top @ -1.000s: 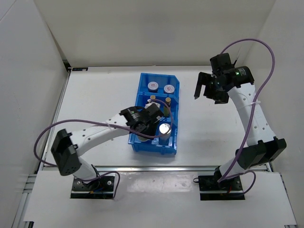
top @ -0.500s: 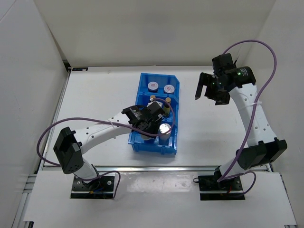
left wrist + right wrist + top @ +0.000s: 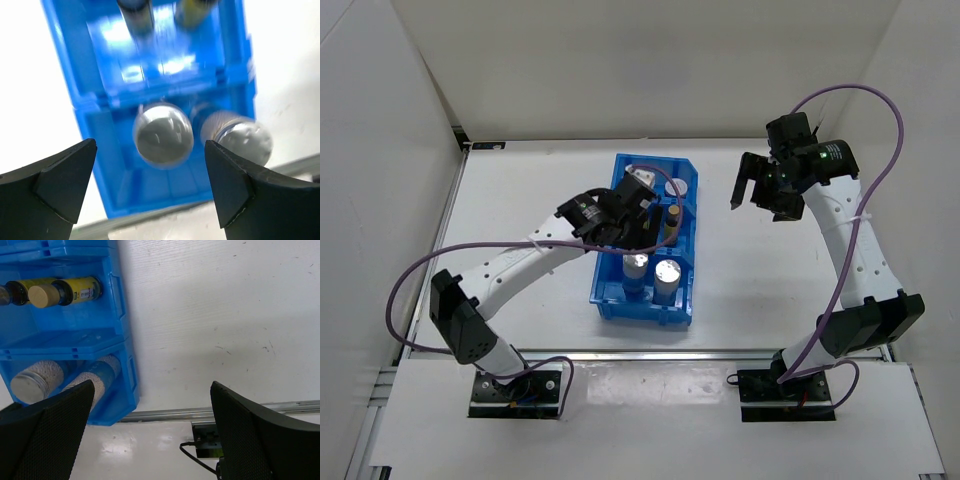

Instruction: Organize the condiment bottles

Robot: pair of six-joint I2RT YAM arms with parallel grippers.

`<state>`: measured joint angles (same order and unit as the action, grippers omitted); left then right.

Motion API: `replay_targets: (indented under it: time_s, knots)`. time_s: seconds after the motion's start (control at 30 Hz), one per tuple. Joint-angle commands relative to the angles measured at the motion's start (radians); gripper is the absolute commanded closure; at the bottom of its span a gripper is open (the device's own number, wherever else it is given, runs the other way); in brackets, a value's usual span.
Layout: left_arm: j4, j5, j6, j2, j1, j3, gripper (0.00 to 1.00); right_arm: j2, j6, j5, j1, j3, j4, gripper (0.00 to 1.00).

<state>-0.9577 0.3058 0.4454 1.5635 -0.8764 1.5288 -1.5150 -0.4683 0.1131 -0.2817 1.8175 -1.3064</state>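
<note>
Two silver-topped blue-white cylinders [image 3: 636, 265] [image 3: 668, 272] stand side by side in the near compartment of the blue bin [image 3: 691, 262]. An amber tan-capped bottle [image 3: 673, 222] stands in the middle compartment, and a white-lidded jar [image 3: 676, 186] shows at the far end. My left gripper [image 3: 632, 212] hangs open and empty above the middle of the bin. In its wrist view the two cylinders [image 3: 163, 134] [image 3: 240, 137] lie below its fingers [image 3: 60, 180]. My right gripper [image 3: 752, 186] is open and empty, high over the table right of the bin.
The right wrist view shows the bin's right wall [image 3: 120, 300], two amber yellow-labelled bottles [image 3: 75, 290], both cylinders [image 3: 35, 382], and the table's metal front rail [image 3: 200, 414]. White walls enclose the table on three sides.
My left gripper has opened, left a silver-topped cylinder standing in the near compartment, and drawn up and toward the far end of the bin. The right arm has not moved.
</note>
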Motion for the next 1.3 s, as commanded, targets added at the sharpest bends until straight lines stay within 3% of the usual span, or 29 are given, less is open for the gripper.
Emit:
replay_targets:
  time_s: [0.0, 0.2, 0.33, 0.5, 0.73, 0.93, 1.27]
  knots:
    - [0.019, 0.047, -0.05, -0.023, 0.019, 0.091, 0.0, 0.03, -0.018, 0.022, 0.003, 0.015, 0.013, 0.0]
    - [0.019, 0.2, -0.1, -0.085, 0.079, 0.159, 0.0, 0.039, -0.027, 0.109, 0.003, 0.037, 0.013, 0.0]
    - [0.019, 0.268, -0.111, -0.196, 0.164, 0.091, 0.0, 0.064, -0.007, 0.207, 0.003, 0.046, 0.013, 0.0]
    - [0.033, 0.323, 0.034, -0.41, 0.354, -0.2, 0.0, 0.122, -0.007, 0.353, 0.003, 0.022, 0.004, 0.0]
    - [0.097, 0.346, 0.105, -0.712, 0.456, -0.508, 0.0, 0.179, -0.007, 0.424, 0.003, -0.032, -0.03, 0.0]
    - [0.108, 0.394, 0.133, -0.758, 0.465, -0.617, 0.0, 0.179, -0.007, 0.424, 0.003, -0.053, -0.039, 0.0]
    - [0.108, 0.473, 0.176, -0.708, 0.465, -0.618, 0.0, 0.197, -0.027, 0.453, 0.003, -0.086, -0.093, 0.0]
